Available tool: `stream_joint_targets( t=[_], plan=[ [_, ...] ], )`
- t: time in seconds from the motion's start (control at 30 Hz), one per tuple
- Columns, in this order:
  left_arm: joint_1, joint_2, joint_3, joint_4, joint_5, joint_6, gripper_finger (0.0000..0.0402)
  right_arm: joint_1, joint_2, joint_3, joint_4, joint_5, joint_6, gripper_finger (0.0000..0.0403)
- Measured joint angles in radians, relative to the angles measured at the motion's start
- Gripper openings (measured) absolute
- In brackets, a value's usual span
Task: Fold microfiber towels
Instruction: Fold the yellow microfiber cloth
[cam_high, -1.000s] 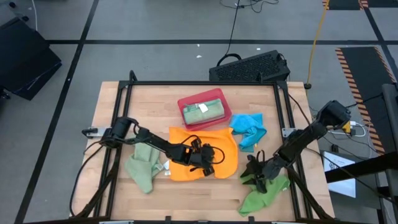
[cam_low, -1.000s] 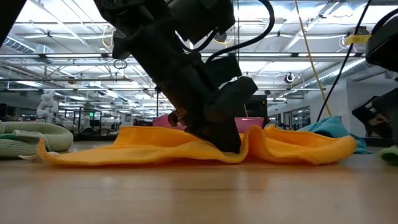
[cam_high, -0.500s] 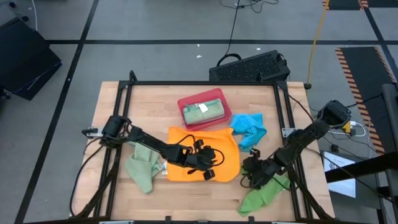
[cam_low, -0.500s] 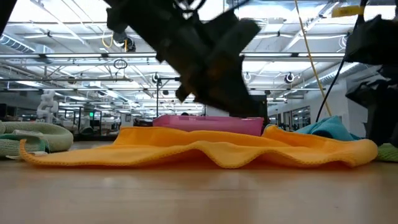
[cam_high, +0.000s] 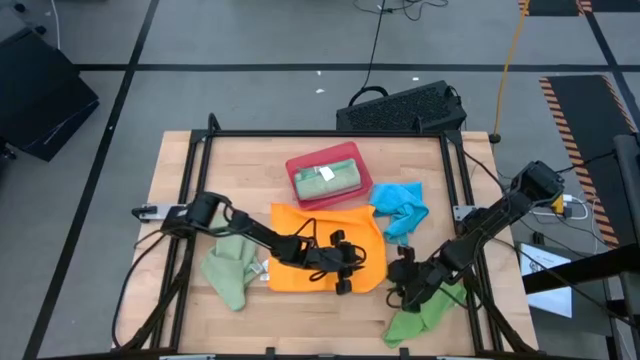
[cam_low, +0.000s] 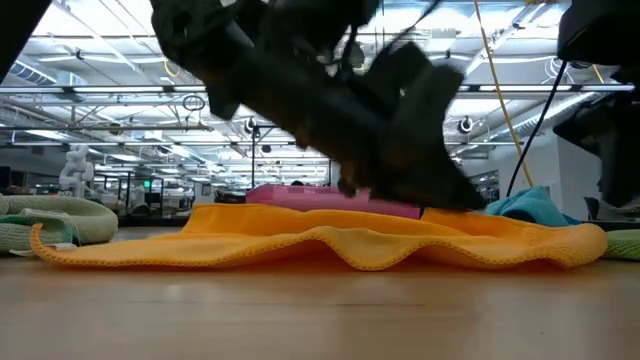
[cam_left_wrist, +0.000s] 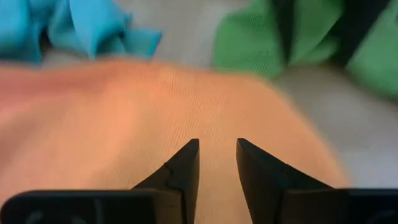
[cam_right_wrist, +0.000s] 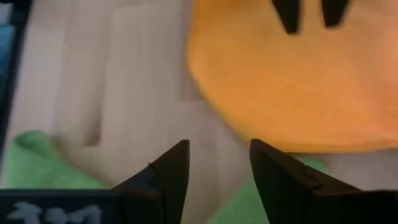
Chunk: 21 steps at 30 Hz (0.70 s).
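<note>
An orange towel (cam_high: 325, 240) lies spread flat mid-table, with low waves along its near edge (cam_low: 300, 245). My left gripper (cam_high: 347, 272) hangs open just over its near right part (cam_left_wrist: 124, 118), with nothing between the fingers; I cannot tell whether it touches the towel. To its right, my right gripper (cam_high: 400, 277) stands open above bare wood (cam_right_wrist: 149, 81) between the orange towel and a crumpled bright green towel (cam_high: 425, 312). A bright blue towel (cam_high: 400, 208) lies bunched at the far right.
A red tray (cam_high: 297, 166) at the far middle holds a folded sage green towel (cam_high: 328, 179). Another sage green towel (cam_high: 228, 268) lies crumpled at the left. A black frame (cam_high: 330, 133) rims the table, and a black case (cam_high: 400, 108) lies beyond the far edge.
My left gripper has risen off the middle of the orange towel, tipped toward level and gone toward the table's right edge. The hump it pressed into the towel has sunk, and the towel lies wider to the right. My right gripper has risen from the bright green towel.
</note>
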Motion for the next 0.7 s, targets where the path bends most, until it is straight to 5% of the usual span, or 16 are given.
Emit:
stream_joint_targets(
  t=[0.27,0.7],
  plan=[
    [0.034,0.004,0.004,-0.185,-0.069,-0.085,0.0108,0.006,0.058,-0.051,0.049,0.008,0.026,0.0160],
    [0.036,0.004,0.004,-0.215,-0.096,-0.113,0.0108,-0.055,0.081,-0.080,-0.049,0.201,0.083,0.0160]
  ],
)
